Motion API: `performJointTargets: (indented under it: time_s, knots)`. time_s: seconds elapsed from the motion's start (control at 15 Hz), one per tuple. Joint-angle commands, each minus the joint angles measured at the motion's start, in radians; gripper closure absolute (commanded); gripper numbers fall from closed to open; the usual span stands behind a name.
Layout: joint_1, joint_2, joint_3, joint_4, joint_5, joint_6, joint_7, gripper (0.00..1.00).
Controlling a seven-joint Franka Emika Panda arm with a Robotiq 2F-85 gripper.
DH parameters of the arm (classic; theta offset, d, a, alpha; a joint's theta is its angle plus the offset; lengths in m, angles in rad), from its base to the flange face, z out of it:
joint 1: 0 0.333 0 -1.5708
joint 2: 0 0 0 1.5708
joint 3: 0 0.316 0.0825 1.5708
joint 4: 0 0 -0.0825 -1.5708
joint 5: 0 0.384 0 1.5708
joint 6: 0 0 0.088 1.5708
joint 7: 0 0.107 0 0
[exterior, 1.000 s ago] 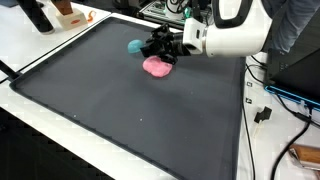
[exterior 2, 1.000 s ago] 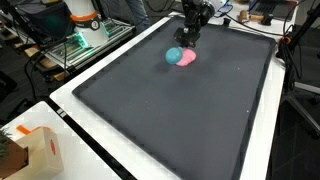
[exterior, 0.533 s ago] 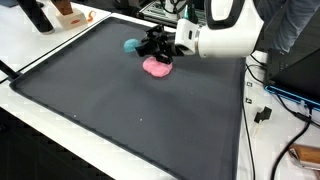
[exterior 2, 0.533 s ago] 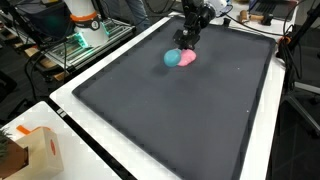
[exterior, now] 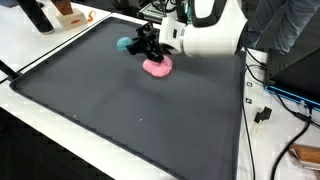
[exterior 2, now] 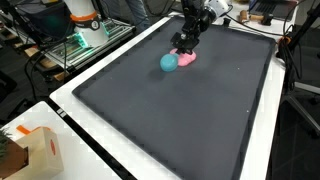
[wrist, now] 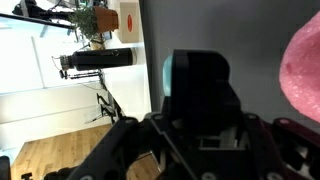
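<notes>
In an exterior view, your black claw [exterior: 147,47] sits low over the far part of the dark grey mat [exterior: 120,110], between two soft things. The round teal plush ball [exterior: 124,44] is held at the claw's tip, on the side away from the white arm body [exterior: 205,37]. The pink fuzzy plush lump [exterior: 157,67] lies just under and in front of the claw, nearer the camera. From here you cannot tell how wide the fingers stand.

In an exterior view from the opposite end, the claw [exterior 2: 184,44] comes down from above onto the pink lump [exterior 2: 186,59], which shows just under its fingers. The teal ball [exterior 2: 169,63] is held in the claw's fingers, up off the mat [exterior 2: 180,120]. A cardboard box [exterior 2: 38,153] stands on the white table edge [exterior 2: 95,150], well apart from the claw.

In the wrist view, the claw's black body [wrist: 200,95] fills the middle of the frame. The pink lump [wrist: 303,68] bulges in at the right edge, and a sliver of teal [wrist: 168,72] peeks from behind the claw body. The fingertips are out of sight, so the opening cannot be told but the teal ball is gripped.
</notes>
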Motion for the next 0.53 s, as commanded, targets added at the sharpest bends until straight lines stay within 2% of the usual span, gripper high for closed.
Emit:
performJointTargets:
  time_s: [0.0,0.47]
  knots:
    - [-0.041,-0.054,0.011,-0.039,0.012,0.054,-0.050,0.75]
    - [-0.135,-0.188,0.023,-0.105,0.123,0.244,-0.195,0.75]
